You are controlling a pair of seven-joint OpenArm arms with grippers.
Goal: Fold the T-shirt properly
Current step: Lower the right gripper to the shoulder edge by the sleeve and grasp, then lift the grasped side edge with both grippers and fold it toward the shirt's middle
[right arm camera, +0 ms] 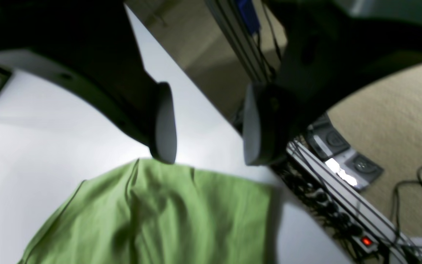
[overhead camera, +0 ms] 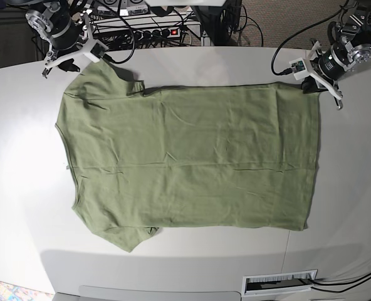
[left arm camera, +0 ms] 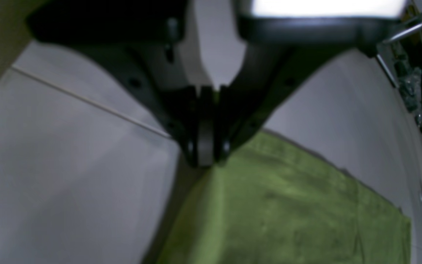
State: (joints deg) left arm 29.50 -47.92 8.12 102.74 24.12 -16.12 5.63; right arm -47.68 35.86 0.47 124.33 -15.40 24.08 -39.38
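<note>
Fabric stretched across the white worktop (overhead camera: 22,188): the T-shirt (overhead camera: 192,163) lies flat and lengthwise between my two arms, collar and sleeves toward my right, hem toward my left. My left end effector (left arm camera: 206,161) is clenched on the far hem corner, the green cloth rising in a small tent to its closed tips in the left wrist view. I judge that pinch is there to keep the hem edge taut and ready to be carried over in a fold.

My right end effector (right arm camera: 205,146) stands released, its two pads partly open with nothing between them, poised over the far edge of the shirt near the shoulder. One pad (right arm camera: 165,124) hangs right over the cloth's edge; whether it touches I cannot tell. Released like that, it seems placed to take a matching corner, so both far corners could be lifted together.

A sleeve (overhead camera: 126,235) sticks out at the near side. Beyond the worktop's far edge, a power strip (right arm camera: 346,220) with a lit red switch lies among cables. No box, bin or tray shows in any view, so nothing is held in one.
</note>
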